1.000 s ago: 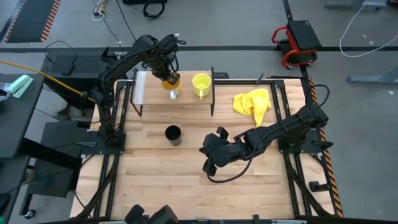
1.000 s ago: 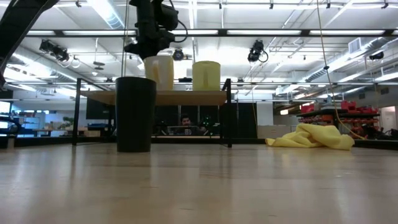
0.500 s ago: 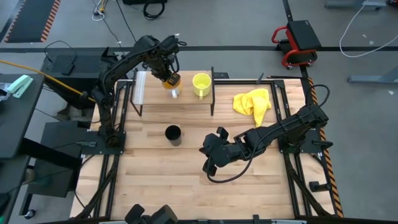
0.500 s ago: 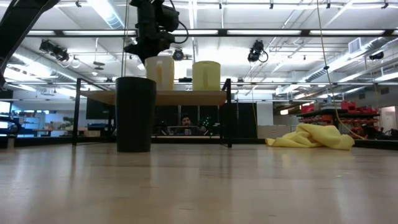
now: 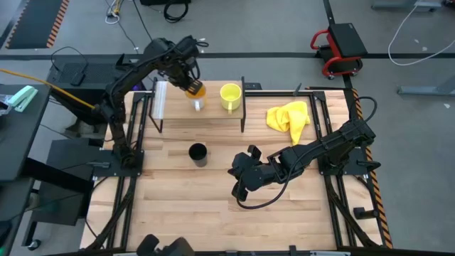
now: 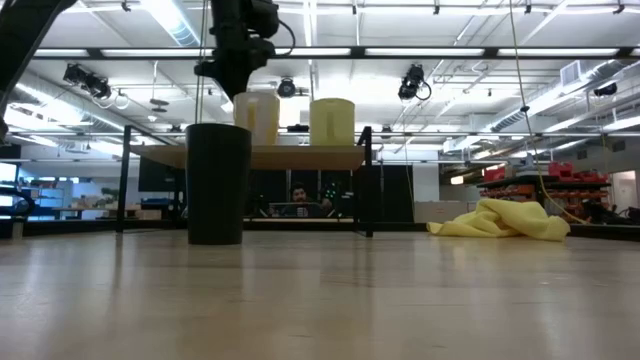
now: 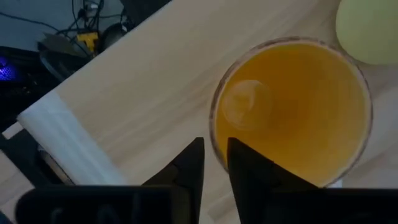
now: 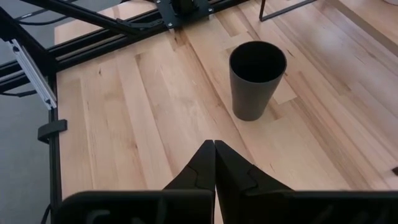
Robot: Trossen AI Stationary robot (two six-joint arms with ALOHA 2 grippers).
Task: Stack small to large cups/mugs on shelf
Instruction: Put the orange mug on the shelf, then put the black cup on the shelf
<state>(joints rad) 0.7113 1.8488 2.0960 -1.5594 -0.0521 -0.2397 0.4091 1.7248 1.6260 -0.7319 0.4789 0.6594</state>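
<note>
The orange mug (image 5: 196,90) (image 7: 292,112) stands upright on the shelf (image 5: 170,114) (image 6: 300,157), a low wood board on black posts, beside the yellow mug (image 5: 229,96) (image 6: 332,121). My left gripper (image 5: 190,84) (image 7: 215,163) is right above the orange mug's left-hand rim, part open. The black cup (image 5: 197,152) (image 8: 257,79) stands on the tabletop in front of the shelf. My right gripper (image 5: 234,178) (image 8: 214,155) is shut and hovers to the right of the black cup, pointing at it. My left gripper has the orange mug's rim (image 7: 214,134) between its two fingers. One finger (image 7: 255,171) is over the inside and the other finger (image 7: 189,168) is outside the wall. It comes from above, pointing down. The mug stands upright with its base on the shelf board.
A crumpled yellow cloth (image 5: 290,117) (image 6: 500,220) lies on the tabletop right of the shelf. The shelf's black posts (image 5: 243,107) stand at its corners. Bare wood lies in front of the black cup and the right gripper. A person (image 6: 297,195) sits in the room behind the table.
My left arm has swung a little toward the table's left and far side, and its gripper has shifted slightly left and up over the orange mug. The mug has stayed in place on the shelf. My right arm has kept still.
</note>
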